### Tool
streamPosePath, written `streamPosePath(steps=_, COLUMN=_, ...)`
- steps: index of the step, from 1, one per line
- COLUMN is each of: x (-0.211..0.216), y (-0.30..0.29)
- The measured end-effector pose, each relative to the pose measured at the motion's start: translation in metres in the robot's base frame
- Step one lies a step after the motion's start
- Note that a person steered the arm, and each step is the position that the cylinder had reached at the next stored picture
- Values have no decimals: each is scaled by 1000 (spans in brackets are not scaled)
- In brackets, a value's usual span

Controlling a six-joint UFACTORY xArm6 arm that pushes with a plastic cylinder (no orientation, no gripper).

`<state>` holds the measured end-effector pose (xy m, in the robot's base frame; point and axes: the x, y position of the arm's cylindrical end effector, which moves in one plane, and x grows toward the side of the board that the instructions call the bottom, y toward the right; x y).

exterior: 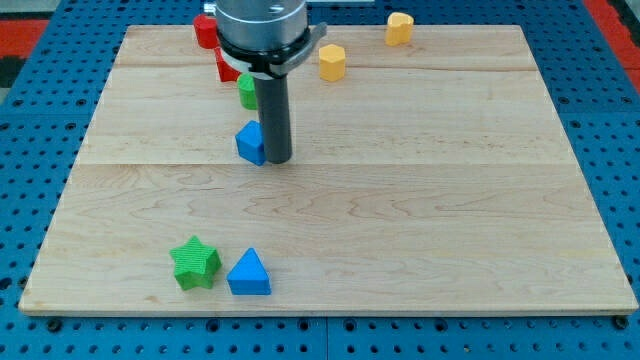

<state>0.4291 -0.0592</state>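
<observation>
Rod's lower end, my tip [276, 160], sits on the wooden board [450, 200], upper-left of centre. No jaws on this rig, just a straight dark rod, so it holds nothing. The tip is touching or just beside the blue block [250, 142] on that block's right side; contact can't be confirmed, the rod overlaps its edge. Blue block's shape is partly hidden, looks cube-like.

Just above it, behind the rod: green block [246, 91], partly covered, shape unclear. Above that, two red blocks, one [205, 30] at the board's top edge, one [226, 68] tucked under the arm's housing, shapes unclear.

Right of the arm: yellow hexagonal block [332, 62], another yellow block [399, 28] further right near the top edge.

Near the view's bottom left, well apart from the tip: green star block [195, 263] and blue triangular block [248, 273], side by side, close to touching.
</observation>
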Motion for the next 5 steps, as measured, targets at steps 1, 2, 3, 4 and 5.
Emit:
streamPosePath(steps=1, x=35, y=81)
streamPosePath(steps=2, x=151, y=148)
streamPosePath(steps=3, x=189, y=146)
streamPosePath(steps=4, x=189, y=77)
streamPosePath(steps=5, x=189, y=58)
